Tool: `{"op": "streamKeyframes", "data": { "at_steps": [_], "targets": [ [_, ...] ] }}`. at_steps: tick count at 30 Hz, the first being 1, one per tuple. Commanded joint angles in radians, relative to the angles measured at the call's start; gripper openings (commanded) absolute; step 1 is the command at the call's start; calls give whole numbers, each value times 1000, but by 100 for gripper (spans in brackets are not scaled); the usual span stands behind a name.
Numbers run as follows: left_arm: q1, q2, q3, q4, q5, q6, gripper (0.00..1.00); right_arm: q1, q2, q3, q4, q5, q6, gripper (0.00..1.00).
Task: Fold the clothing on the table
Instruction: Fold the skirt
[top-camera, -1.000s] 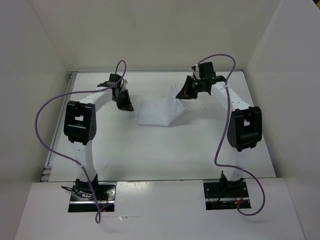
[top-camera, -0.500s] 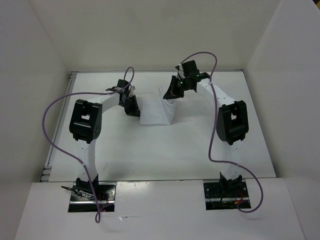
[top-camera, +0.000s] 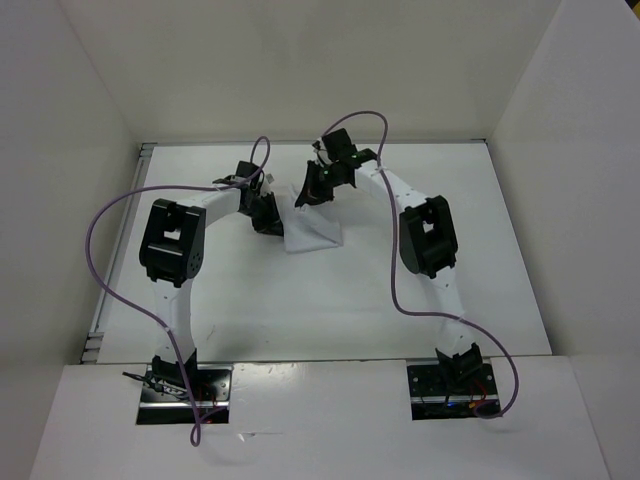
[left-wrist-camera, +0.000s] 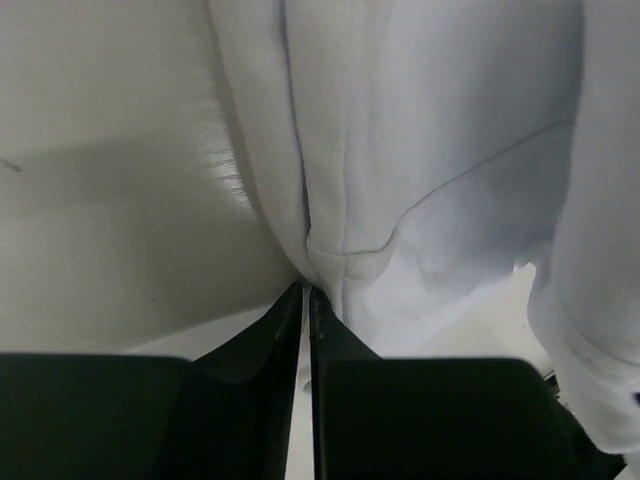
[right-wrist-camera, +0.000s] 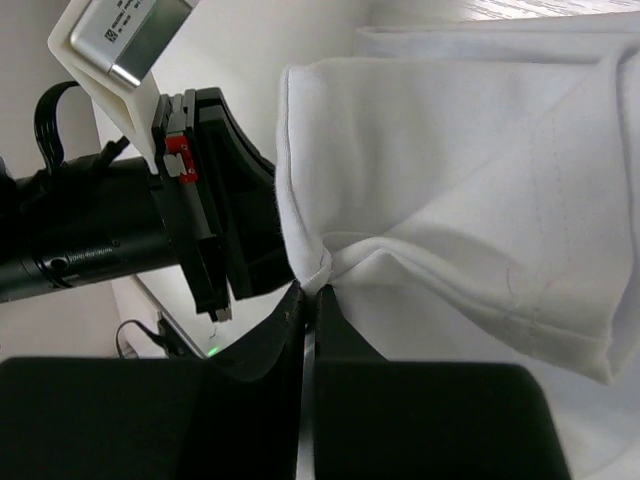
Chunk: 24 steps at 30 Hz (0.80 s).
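Observation:
The white clothing (top-camera: 312, 234) lies bunched on the table (top-camera: 330, 300), a little left of its middle toward the back. My left gripper (top-camera: 270, 216) is at its left edge. In the left wrist view this gripper (left-wrist-camera: 305, 292) is shut on a seamed edge of the clothing (left-wrist-camera: 430, 150), low over the table (left-wrist-camera: 100, 200). My right gripper (top-camera: 307, 192) hangs just above and behind the pile. In its own view it (right-wrist-camera: 308, 292) is shut on a gathered fold of the clothing (right-wrist-camera: 450, 180), lifted, with the left gripper (right-wrist-camera: 225, 230) close beside it.
White walls (top-camera: 80, 120) enclose the table on the left, back and right. Purple cables (top-camera: 105, 220) loop off both arms. The right arm's elbow (top-camera: 428, 236) stands over the table's middle right. A metal rail (top-camera: 95, 340) runs along the left edge.
My right gripper has swung left with its clothing edge, folding the cloth toward the left gripper. The pile is narrower. My left gripper shifted slightly right and closed on the edge.

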Motion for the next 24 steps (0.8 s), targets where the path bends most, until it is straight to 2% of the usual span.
{"op": "streamKeyframes", "data": {
  "at_steps": [1, 5, 9, 14, 19, 21, 24],
  "targets": [
    [-6, -5, -26, -8, 6, -1, 13, 22, 30, 92, -16, 7, 21, 0],
    [-6, -5, -26, -8, 6, 9, 12, 56, 82, 141, -37, 7, 21, 6],
    [-6, -5, -26, -18, -5, 18, 12, 67, 92, 172, -49, -72, 21, 37],
    [76, -48, 20, -69, -47, 50, 14, 67, -39, 149, -39, -47, 21, 52],
    [108, -186, 72, -150, -147, 99, 16, 58, -189, 42, -11, 26, 21, 50],
    [108, -243, 91, -160, -132, 113, 16, 36, -212, -60, 51, 35, 34, 39],
    [108, -266, 140, -148, -11, 124, 16, 25, -212, -155, 119, 21, 62, 22]
  ]
}}
